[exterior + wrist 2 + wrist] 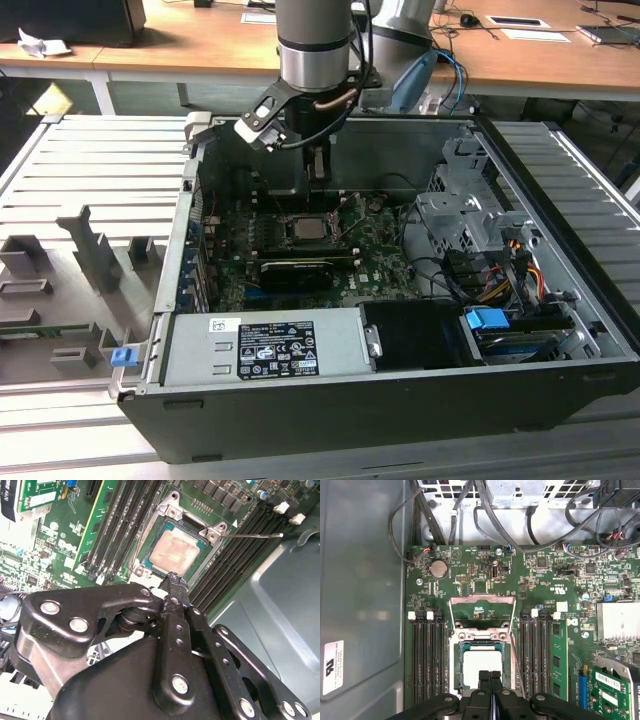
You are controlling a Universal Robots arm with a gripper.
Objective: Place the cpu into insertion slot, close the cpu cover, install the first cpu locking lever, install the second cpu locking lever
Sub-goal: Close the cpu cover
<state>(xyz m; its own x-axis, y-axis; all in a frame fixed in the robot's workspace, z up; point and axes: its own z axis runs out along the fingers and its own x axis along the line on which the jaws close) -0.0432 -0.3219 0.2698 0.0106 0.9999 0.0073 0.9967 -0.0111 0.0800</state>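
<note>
The cpu (175,553) lies flat in the insertion slot (143,560) on the green motherboard, its silver top facing up; it also shows in the first wrist view (481,661). The cpu cover (482,600) appears raised on its hinge at the slot's far edge, board visible through its window. A thin locking lever (252,535) juts out sideways from the socket. My gripper (173,579) is shut with nothing between its fingers (485,679), its tips just above the slot's near edge. In the exterior view the gripper (318,170) hangs over the socket (305,228).
Memory slots (427,655) flank the socket on both sides. Cable bundles (485,520) run along the case wall. A black card (295,270) lies in front of the socket, a drive cage (465,215) at the exterior view's right, the power supply (265,345) in front.
</note>
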